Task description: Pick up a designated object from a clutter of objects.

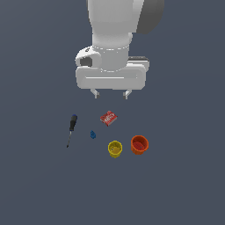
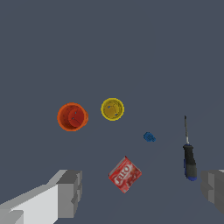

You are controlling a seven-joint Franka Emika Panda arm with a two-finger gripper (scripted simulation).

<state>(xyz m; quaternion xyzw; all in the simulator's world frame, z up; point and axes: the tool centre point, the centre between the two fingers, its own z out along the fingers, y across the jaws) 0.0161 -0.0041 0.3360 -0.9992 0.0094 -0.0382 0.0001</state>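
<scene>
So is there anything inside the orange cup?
The wrist view looks straight down into the orange cup: only its own orange floor shows, a darker disc, and nothing else. The yellow cup beside it is separate. Part of the inner wall is hidden in the exterior view.

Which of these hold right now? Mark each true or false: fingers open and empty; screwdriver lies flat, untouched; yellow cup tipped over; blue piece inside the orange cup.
1. The gripper has its fingers open and empty: true.
2. The screwdriver lies flat, untouched: true.
3. The yellow cup is tipped over: false, it stands upright.
4. The blue piece sits inside the orange cup: false, it lies on the floor between screwdriver and yellow cup.
</scene>
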